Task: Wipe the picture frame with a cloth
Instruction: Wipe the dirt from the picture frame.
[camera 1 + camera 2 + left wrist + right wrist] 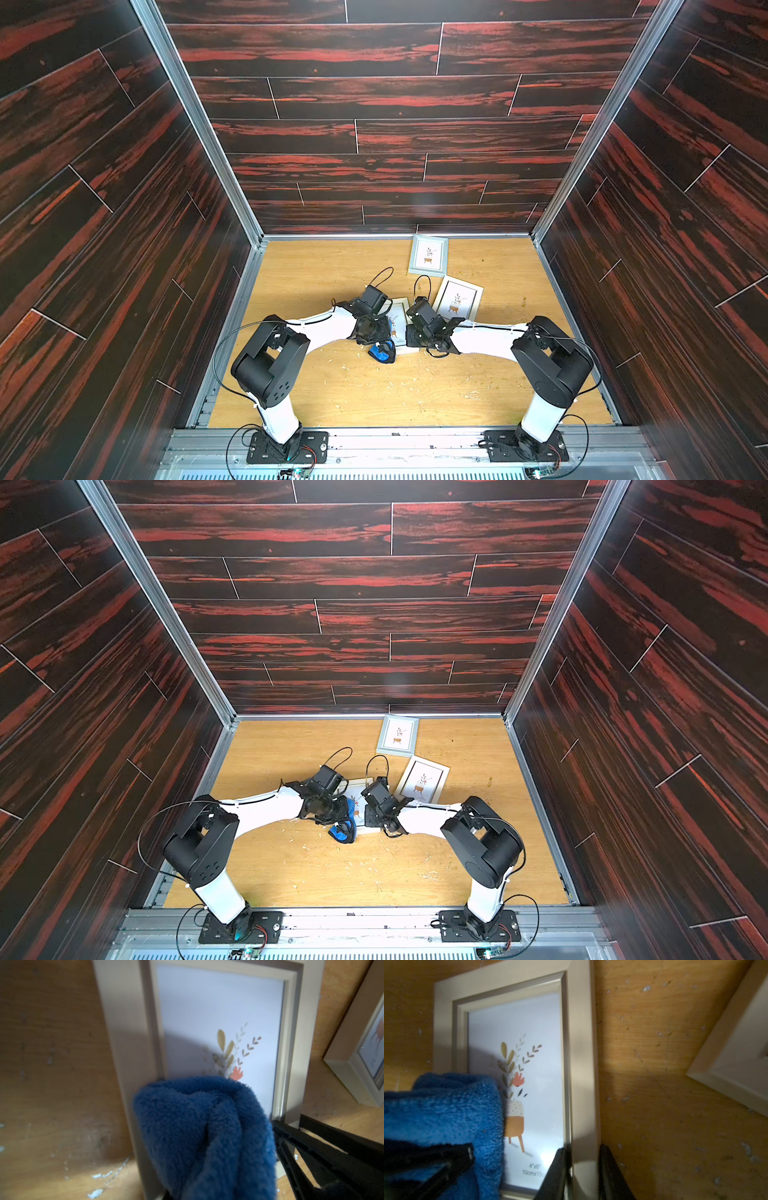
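cloth (203,1136), bunched blue, fills the left wrist view, clenched in the left jaws over the picture frame (207,1012). right wrist view: right jaws grip the frame's side rail. both top views show it flat on the desk (332,395) between the arms.

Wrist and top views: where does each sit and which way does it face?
Top views: high over the base end, looking down at the table; both arms show.
Left wrist: on the left arm, facing the picture frame; the cloth in the left end effector fills the foreground.
Right wrist: on the right arm, facing the same frame; the right end effector clamps its side rail.
Shared: both wrist views show frame, cloth, a neighbouring frame.
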